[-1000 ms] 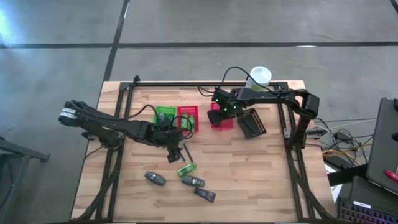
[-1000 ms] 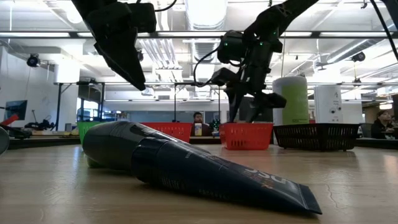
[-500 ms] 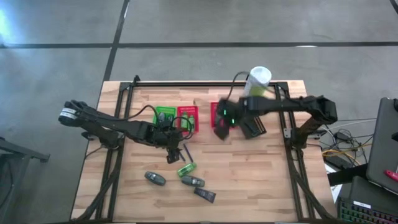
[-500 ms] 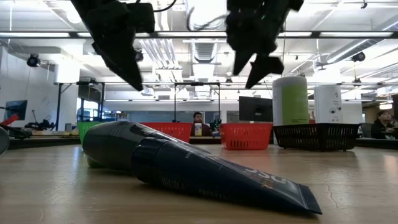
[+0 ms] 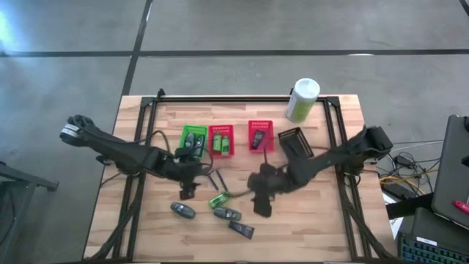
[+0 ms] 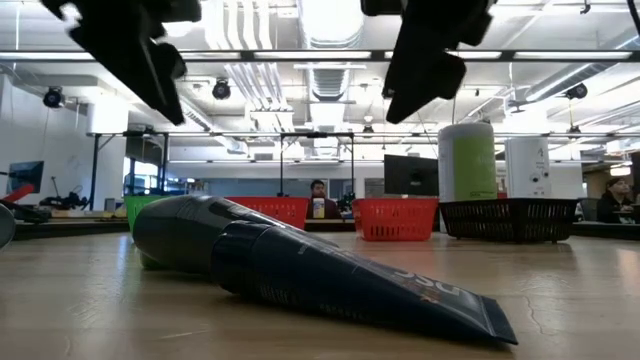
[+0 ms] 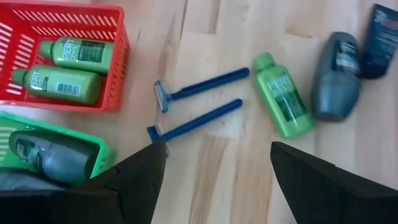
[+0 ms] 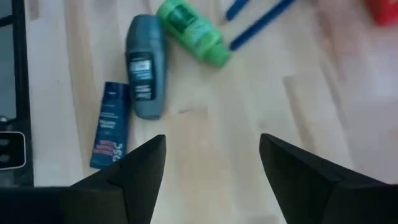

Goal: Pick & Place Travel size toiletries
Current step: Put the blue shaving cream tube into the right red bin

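Observation:
Loose travel size toiletries lie near the table's front middle: a green bottle (image 5: 218,199), two grey bottles (image 5: 183,210) (image 5: 227,214), a dark flat tube (image 5: 242,229) and two blue razors (image 7: 199,102). My left gripper (image 7: 214,155) hangs open above the razors, beside the green basket (image 5: 193,139). My right gripper (image 8: 211,143) hangs open over bare wood just right of the grey bottle (image 8: 143,65) and dark tube (image 8: 109,124). A red basket (image 7: 68,59) holds two green bottles, and the green basket holds two grey bottles (image 7: 50,158).
A second red basket (image 5: 260,136) with a dark item and a dark mesh basket (image 5: 295,143) stand at the far middle. A white-and-green canister (image 5: 302,99) stands at the far edge. In the low view the dark tube (image 6: 350,280) fills the foreground.
My right gripper has swung from over the right-hand red basket toward the table's near edge, rolling as it went, and now hangs beside the loose toiletries. My left gripper has drawn a little toward the table's left edge. No item on the table has moved.

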You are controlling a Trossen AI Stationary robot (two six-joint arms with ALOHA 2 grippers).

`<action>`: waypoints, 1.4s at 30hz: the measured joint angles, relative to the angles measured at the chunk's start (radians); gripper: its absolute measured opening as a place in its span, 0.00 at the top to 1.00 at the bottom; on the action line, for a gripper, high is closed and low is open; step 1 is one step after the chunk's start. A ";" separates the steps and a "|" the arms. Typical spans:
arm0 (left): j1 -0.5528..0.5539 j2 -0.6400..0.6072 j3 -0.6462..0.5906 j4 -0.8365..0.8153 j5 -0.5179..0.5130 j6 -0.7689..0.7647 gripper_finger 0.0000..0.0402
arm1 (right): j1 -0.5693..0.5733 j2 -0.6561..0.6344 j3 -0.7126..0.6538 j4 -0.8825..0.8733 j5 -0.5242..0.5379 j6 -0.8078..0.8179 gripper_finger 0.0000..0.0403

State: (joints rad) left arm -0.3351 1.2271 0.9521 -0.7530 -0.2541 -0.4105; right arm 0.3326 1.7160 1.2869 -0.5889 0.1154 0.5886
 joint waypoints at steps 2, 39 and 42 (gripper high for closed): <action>-0.030 -0.038 -0.011 -0.024 -0.015 -0.018 0.27 | 0.038 0.029 0.000 0.036 0.036 0.038 0.38; -0.131 -0.197 -0.024 -0.200 -0.107 -0.051 0.27 | 0.213 0.570 0.497 -0.080 0.094 0.295 0.22; -0.131 -0.197 -0.024 -0.200 -0.106 -0.046 0.27 | 0.229 0.582 0.497 -0.082 0.079 0.299 0.23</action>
State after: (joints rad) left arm -0.4660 1.0302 0.9279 -0.9531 -0.3599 -0.4561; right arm 0.5612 2.2980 1.7840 -0.6712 0.1948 0.8872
